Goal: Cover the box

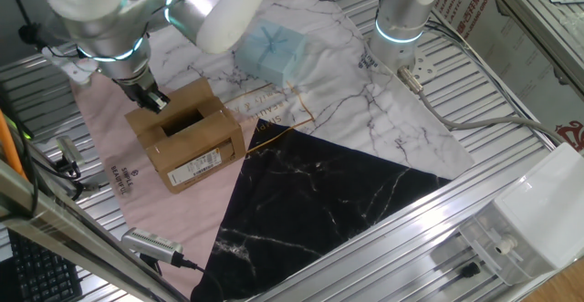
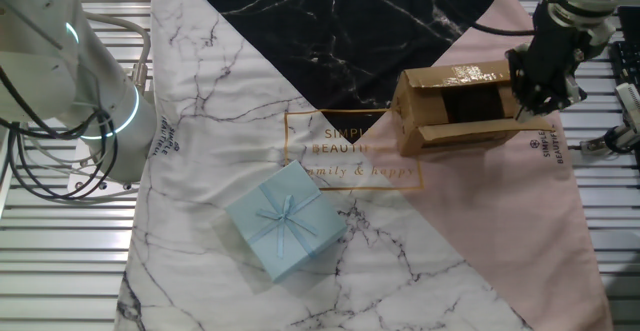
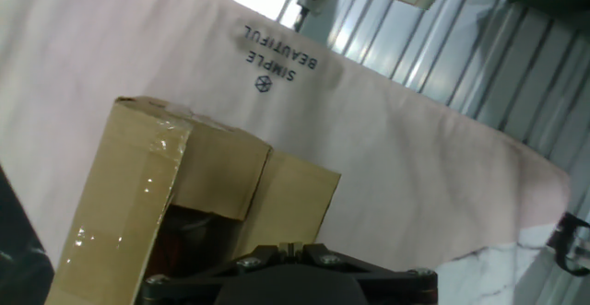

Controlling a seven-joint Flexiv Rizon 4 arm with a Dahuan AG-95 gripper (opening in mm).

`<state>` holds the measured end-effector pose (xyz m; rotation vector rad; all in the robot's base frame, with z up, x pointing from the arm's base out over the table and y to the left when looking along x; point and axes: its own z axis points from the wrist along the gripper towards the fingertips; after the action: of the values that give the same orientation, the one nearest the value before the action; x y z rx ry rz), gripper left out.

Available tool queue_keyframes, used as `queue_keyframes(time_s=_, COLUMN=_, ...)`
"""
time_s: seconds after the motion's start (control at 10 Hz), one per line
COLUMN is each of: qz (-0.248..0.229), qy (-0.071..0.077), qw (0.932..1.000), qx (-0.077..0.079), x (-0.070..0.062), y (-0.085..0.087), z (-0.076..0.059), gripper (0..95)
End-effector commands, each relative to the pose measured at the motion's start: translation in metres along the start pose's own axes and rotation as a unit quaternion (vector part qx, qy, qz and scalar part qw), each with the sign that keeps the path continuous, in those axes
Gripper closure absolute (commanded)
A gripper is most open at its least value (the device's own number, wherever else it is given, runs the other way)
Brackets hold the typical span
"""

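The black two-finger gripper [image 1: 151, 99] sits at one short end of the small brown cardboard box [image 1: 190, 140], low against the end flap there; its fingers are closed. The box lies on the pink part of the marble-print cloth [image 1: 365, 92], its long axis running away from the gripper, the middle gap showing dark between the flaps. Beyond the box lies a pale blue ribboned gift package [image 1: 274, 51].

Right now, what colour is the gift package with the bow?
Pale blue gift package, clearest in the other fixed view.
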<state>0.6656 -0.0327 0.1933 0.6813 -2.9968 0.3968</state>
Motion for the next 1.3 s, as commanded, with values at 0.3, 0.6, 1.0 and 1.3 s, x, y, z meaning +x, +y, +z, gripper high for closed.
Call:
queue_keyframes(time_s=0.3, qz=0.043, qy=-0.022, qw=0.9980, qx=0.040, x=0.002, y=0.000, z=0.000, gripper=95.0)
queue_keyframes(time_s=0.6, qz=0.039, qy=-0.025, qw=0.9983, qx=0.036, x=0.002, y=0.000, z=0.000, gripper=95.0)
queue_keyframes(time_s=1.0, qz=0.038, qy=-0.025, qw=0.9986, qx=0.029, x=0.003, y=-0.001, z=0.000, gripper=95.0)
queue_keyframes(time_s=1.3, qz=0.029, qy=-0.026, qw=0.9989, qx=0.027, x=0.019, y=-0.011, z=-0.006, gripper=95.0)
